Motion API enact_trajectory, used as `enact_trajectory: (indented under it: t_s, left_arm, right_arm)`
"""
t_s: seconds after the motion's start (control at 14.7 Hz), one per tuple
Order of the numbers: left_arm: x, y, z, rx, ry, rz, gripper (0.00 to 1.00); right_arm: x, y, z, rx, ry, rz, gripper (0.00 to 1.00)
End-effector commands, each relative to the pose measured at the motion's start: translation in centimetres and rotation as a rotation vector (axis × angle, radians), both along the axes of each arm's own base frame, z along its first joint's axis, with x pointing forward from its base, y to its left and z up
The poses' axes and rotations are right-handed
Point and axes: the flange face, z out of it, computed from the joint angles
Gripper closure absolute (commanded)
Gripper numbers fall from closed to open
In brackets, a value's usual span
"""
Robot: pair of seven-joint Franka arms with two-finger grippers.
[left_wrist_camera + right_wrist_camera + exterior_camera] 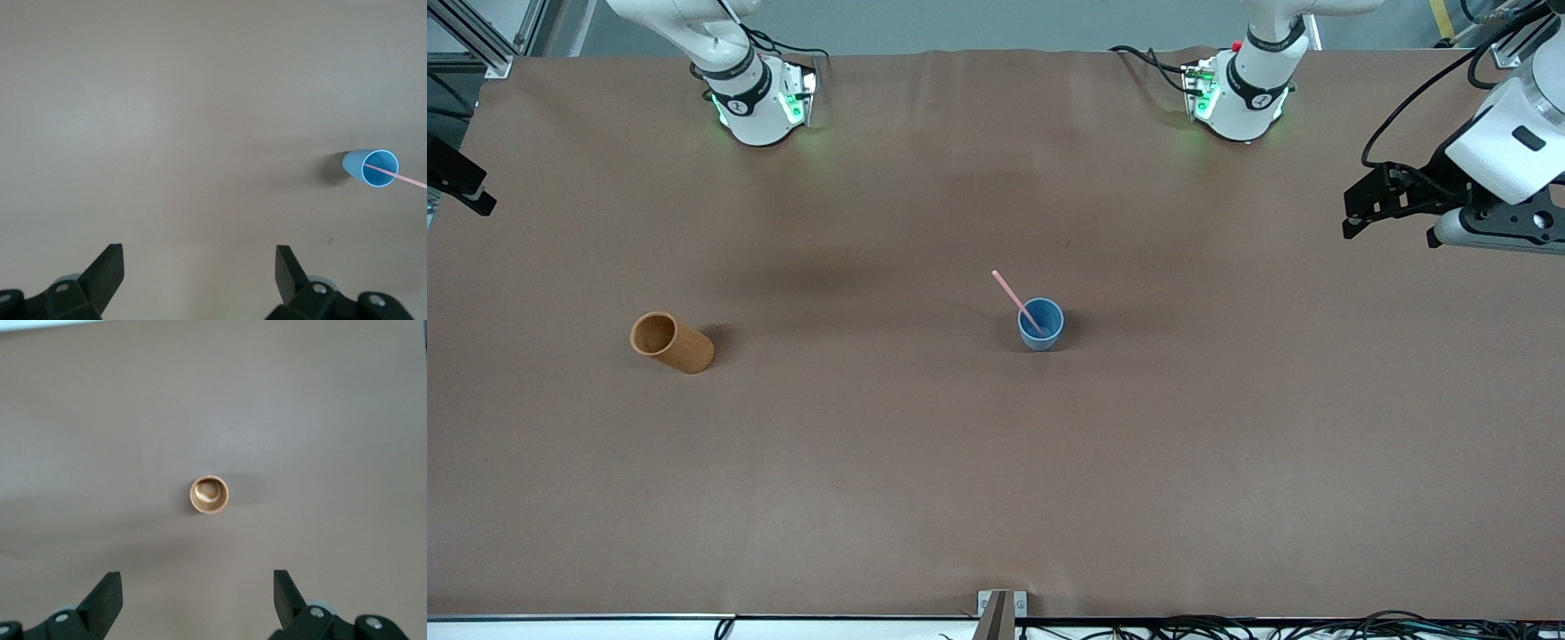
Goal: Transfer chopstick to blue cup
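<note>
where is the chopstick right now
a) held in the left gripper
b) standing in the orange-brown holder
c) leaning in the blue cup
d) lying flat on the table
c: the chopstick has its lower end inside the blue cup and leans out over the rim; the orange-brown holder holds nothing, and the left gripper is open and empty, off at the left arm's end of the table.

We are seeing glossy white arms with black joint bands, green lights glowing at both bases, black cables trailing, and matte black grippers with screws.
</note>
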Motion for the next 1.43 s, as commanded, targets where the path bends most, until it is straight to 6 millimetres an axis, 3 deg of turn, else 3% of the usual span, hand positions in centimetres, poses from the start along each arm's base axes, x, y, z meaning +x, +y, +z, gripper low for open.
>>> enact_trajectory:
  t_s: [0.0, 0.2, 1.36]
  left_arm:
    - [0.2, 0.1, 0.5, -0.012, 0.0, -0.002, 0.0]
    - [0.2, 0.1, 0.5, -0.011, 0.0, -0.002, 0.0]
    - [0.2, 0.0, 0.5, -0.011, 0.0, -0.005, 0.0]
  right_arm:
    - [-0.1, -0.5, -0.6, 0.029, 0.071, 0.038, 0.0]
    - [-0.2, -0.4, -1.4, 0.047, 0.09, 0.059, 0.0]
    - [0.4, 1.0, -1.3, 0.057, 0.062, 0.104, 0.0]
